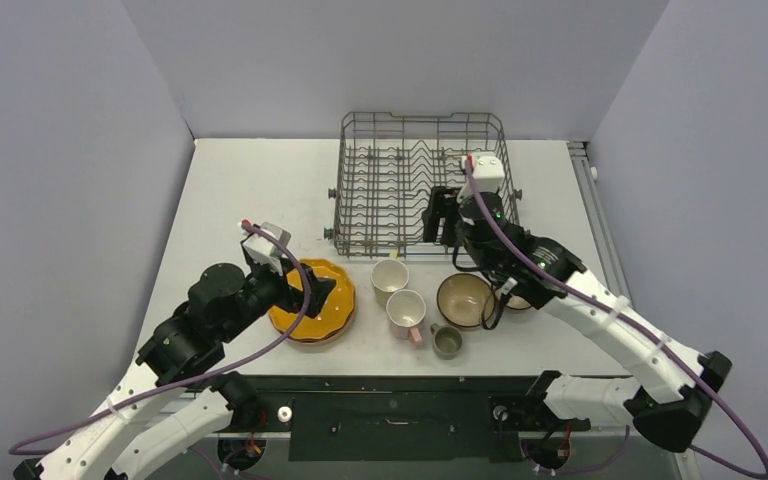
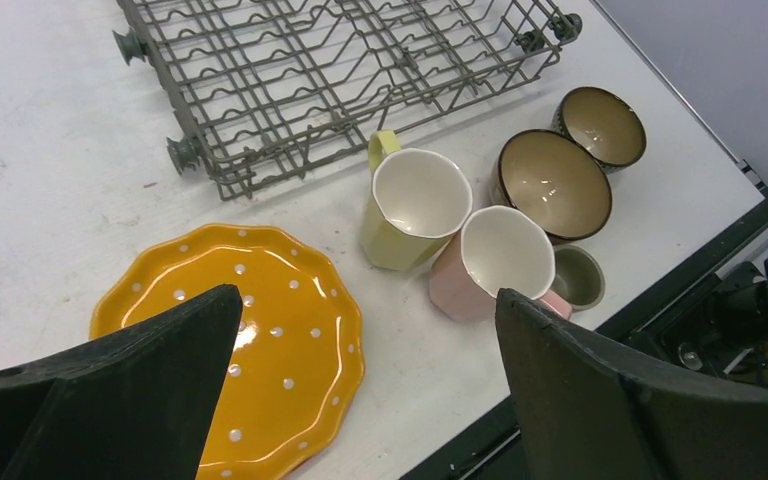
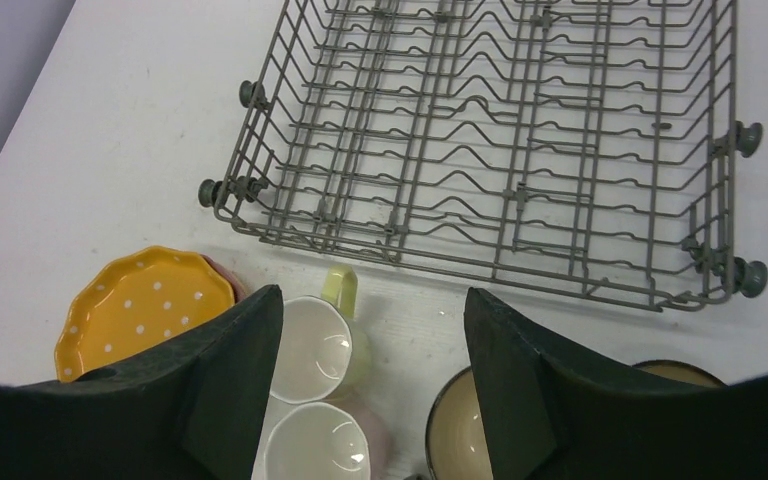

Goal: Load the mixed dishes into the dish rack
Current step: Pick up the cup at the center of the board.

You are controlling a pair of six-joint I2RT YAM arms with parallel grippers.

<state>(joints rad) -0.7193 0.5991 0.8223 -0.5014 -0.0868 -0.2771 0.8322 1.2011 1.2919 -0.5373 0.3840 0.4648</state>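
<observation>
Grey dish rack (image 3: 500,150) just ahead of outstretched right gripper (image 3: 372,300), jaws apart, left gripper (image 2: 368,300) spread wide above orange plate (image 2: 290,330).

Looking down from above, the second brown bowl (image 1: 517,301) is nearly all behind the right arm (image 1: 560,275). The pink plate (image 1: 312,341) is just a thin rim poking out from under the orange dotted plate (image 1: 335,310). In the right wrist's view the pink mug (image 3: 315,450) and the other brown bowl (image 3: 452,435) run off the bottom edge, and the dish rack (image 3: 500,130) is cut off at the top.
</observation>
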